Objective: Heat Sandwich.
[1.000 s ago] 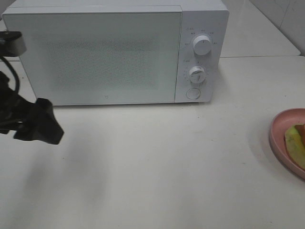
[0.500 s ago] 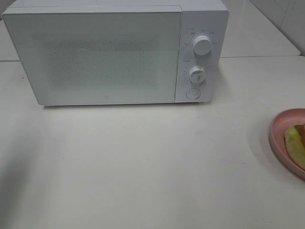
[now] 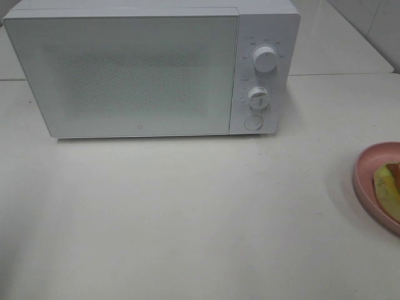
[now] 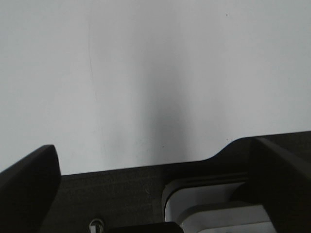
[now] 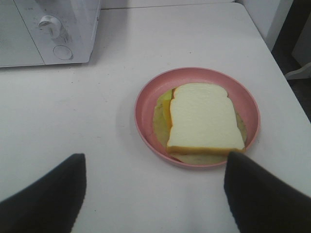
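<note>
A white microwave (image 3: 153, 69) is sitting with its door shut at the back of the desk (image 3: 187, 219), while the sandwich (image 5: 204, 121) is lying flat on a round pink plate (image 5: 146, 104) toward the desk's right edge, well apart from the oven. The right gripper (image 5: 155, 194) is hovering just short of the plate, its jaws standing wide and holding nothing, one dark fingertip to each side of the near rim. The left gripper (image 4: 155, 194) is hanging over bare desk, jaws likewise spread and empty; it is out of the high camera's sight.

Judging by the closed door and the left arm's retreat from it, the job looks finished. Doing this step well is likely meaning two things: leaving the door shut, with the left arm kept back from it; and having the right arm keep back from the plate rather than pinching the soft bread, which would crush and shed its filling. Not bumping the plate matters, since the top slice is resting loose.
</note>
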Action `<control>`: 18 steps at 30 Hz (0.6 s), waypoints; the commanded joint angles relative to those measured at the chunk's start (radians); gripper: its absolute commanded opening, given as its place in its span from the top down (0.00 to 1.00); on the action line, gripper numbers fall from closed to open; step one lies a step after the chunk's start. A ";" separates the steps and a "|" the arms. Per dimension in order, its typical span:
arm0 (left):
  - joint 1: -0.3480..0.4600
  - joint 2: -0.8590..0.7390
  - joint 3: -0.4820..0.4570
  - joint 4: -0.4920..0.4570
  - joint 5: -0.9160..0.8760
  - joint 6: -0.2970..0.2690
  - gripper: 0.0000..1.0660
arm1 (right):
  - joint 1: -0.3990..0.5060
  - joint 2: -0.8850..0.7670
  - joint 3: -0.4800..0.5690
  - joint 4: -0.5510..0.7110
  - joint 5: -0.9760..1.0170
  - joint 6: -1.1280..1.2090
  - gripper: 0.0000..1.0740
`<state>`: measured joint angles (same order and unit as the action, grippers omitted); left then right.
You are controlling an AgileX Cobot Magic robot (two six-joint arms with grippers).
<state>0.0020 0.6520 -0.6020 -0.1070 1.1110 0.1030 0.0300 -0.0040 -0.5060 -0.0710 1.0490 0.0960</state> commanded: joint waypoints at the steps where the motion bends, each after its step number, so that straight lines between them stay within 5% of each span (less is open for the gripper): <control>1: 0.002 -0.107 0.056 -0.002 -0.038 0.000 0.06 | -0.008 -0.026 0.000 0.001 -0.011 -0.010 0.30; 18: -0.002 -0.521 0.105 -0.012 -0.073 -0.001 0.06 | -0.008 -0.026 0.000 0.001 -0.011 -0.011 0.30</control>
<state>0.0020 0.1460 -0.5010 -0.1090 1.0460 0.1030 0.0300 -0.0040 -0.5060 -0.0710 1.0490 0.0960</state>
